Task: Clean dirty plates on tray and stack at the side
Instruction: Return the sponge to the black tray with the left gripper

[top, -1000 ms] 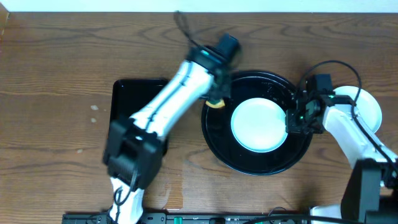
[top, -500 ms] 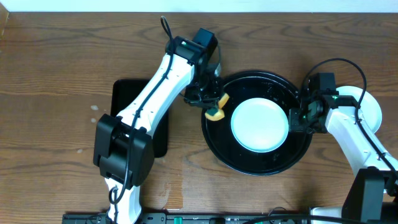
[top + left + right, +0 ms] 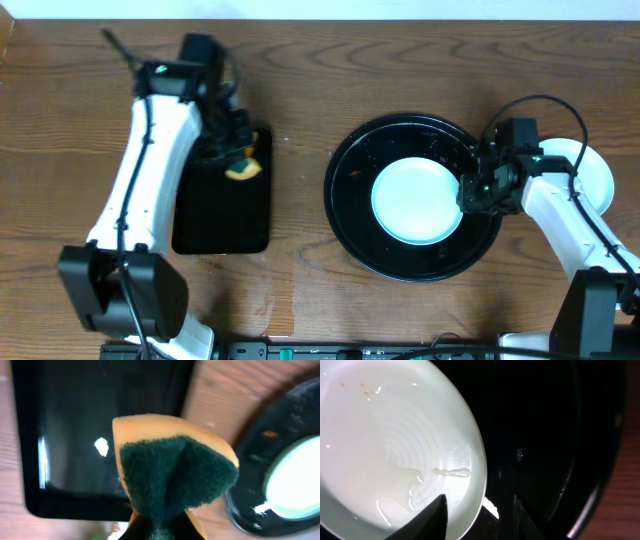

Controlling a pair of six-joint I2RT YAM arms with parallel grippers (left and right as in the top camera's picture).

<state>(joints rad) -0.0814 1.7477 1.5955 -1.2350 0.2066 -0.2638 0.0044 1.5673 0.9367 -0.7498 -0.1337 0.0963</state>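
From overhead, a pale mint plate (image 3: 415, 200) is seen lying flat in the round tray (image 3: 345, 232), slightly right of its centre. The right gripper (image 3: 470, 192) is placed at the plate's right edge. A second plate (image 3: 598, 180) is seen on the table (image 3: 300, 90) just right of the tray, partly covered by the right arm and crossed by a black cable (image 3: 545, 100). On the left, well apart from the round tray, the left gripper (image 3: 240, 158) is held over the upper right corner of the rectangular tray (image 3: 215, 215), with a sponge (image 3: 246, 171) clamped in it.

In the left wrist view, detail lost from above is given: the sponge (image 3: 175, 467) is yellow with a dark green scouring face and is pinched into a fold between the jaws. The glossy rectangular tray (image 3: 100, 420) is seen behind it with nothing in it, and an orange speck (image 3: 270, 434) is seen on the round tray's (image 3: 255, 460) floor beside the plate (image 3: 295, 482).

In the right wrist view, the plate (image 3: 395, 445) is seen wet and shiny, with faint orange specks (image 3: 362, 387) near its far edge. The right gripper's (image 3: 480, 515) jaws are held apart, one finger (image 3: 432, 516) over the plate's inside and the other outside on the tray (image 3: 545, 435), so the rim lies between them unclamped.
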